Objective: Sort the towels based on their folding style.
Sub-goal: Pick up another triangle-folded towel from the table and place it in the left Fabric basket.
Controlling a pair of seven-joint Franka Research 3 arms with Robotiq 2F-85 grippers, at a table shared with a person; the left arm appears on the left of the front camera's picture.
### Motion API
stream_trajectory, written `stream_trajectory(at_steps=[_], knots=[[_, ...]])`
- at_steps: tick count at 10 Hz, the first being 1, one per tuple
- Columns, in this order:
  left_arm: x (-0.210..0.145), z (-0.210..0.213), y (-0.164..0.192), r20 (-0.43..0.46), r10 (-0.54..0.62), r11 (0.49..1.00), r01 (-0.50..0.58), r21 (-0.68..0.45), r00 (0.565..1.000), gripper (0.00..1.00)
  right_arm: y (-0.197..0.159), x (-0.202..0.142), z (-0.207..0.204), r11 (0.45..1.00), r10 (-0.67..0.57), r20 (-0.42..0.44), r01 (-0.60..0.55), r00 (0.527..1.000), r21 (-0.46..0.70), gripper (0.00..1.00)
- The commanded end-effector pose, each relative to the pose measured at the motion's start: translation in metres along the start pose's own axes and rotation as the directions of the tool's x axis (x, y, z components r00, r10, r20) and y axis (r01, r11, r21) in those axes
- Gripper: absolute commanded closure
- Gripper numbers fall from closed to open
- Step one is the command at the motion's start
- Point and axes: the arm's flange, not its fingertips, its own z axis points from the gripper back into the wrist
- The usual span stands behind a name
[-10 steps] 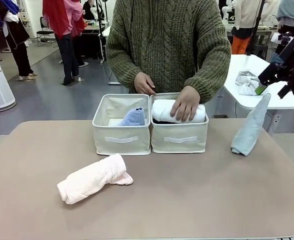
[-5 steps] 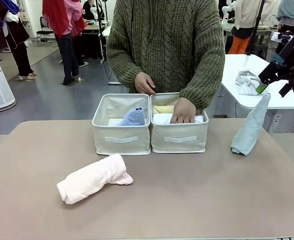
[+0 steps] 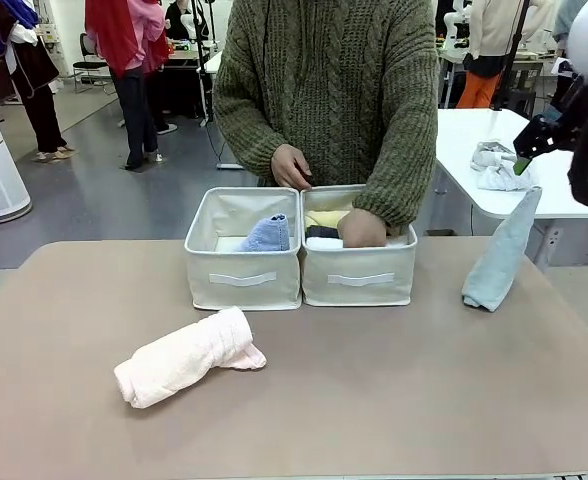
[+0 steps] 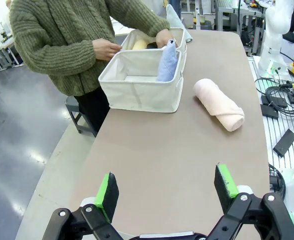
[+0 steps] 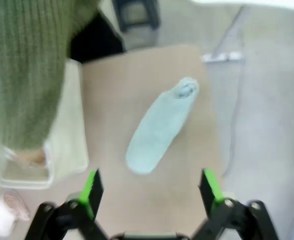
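- Front view first: the grey-blue cone towel (image 3: 501, 255) stands leaning on the table (image 3: 394, 400), off to the right of the right bin (image 3: 359, 275) and close to the table's edge. My worry is that a sloppy approach tips it over that edge. A hard squeeze could also flatten the cone until nobody can tell its fold.
- Second worry: the person's hand (image 3: 362, 228) is down inside the right bin, among the rolls (image 3: 326, 218). The cone's home looks like the left bin (image 3: 242, 270), touching the right bin's left side, where the lavender-blue cone (image 3: 267, 234) sits. That puts my carry path right over that hand, so I reckon going now risks a bump.
- Right pincer (image 5: 150, 192) is wide open with nothing in it, up in the air to the right of the right bin. In its wrist view the cone lies ahead, framed in the pincer's gap, well apart, no contact. That picture is blurry, so I can't judge how well I'm lined up.
- Left pincer (image 4: 166, 187) is gaping and empty too, hanging far off to the left of the right bin.
- Pink roll (image 3: 187, 357) lies on its side on my side of the right bin and off to the left, well apart from both pincers. Its outer flap looks loose, so it could unroll if grabbed by the end.
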Motion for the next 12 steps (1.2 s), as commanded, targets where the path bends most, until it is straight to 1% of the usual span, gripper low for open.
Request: stream_trajectory(at_steps=[1, 3, 5, 6, 8, 12], knots=[[0.001, 0.001, -0.003, -0.011, -0.005, 1.0, 0.005, 0.002, 1.0, 0.0, 0.013, 0.027, -0.017, 0.968, -0.22, -0.06, 0.21, 0.974, -0.135, 0.0], [0.001, 0.001, -0.003, -0.011, -0.005, 1.0, 0.005, 0.002, 1.0, 0.0, 0.007, 0.042, -0.034, 0.946, -0.318, -0.156, 0.302, 0.935, -0.12, 0.0], [0.001, 0.001, -0.003, -0.011, -0.005, 1.0, 0.005, 0.002, 1.0, 0.0, -0.001, 0.055, -0.048, 0.93, -0.368, -0.21, 0.355, 0.906, -0.098, 0.0], [0.001, 0.001, -0.003, -0.011, -0.005, 1.0, 0.005, 0.002, 1.0, 0.0, -0.007, 0.063, -0.056, 0.916, -0.401, -0.217, 0.388, 0.89, -0.098, 0.0], [0.001, 0.001, -0.003, -0.011, -0.005, 1.0, 0.005, 0.002, 1.0, 0.0, -0.018, 0.07, -0.071, 0.904, -0.428, -0.232, 0.416, 0.873, -0.104, 0.0], [0.001, 0.001, -0.003, -0.011, -0.005, 1.0, 0.005, 0.002, 1.0, 0.0, -0.022, 0.078, -0.1, 0.906, -0.423, -0.258, 0.409, 0.869, -0.11, 0.0]])
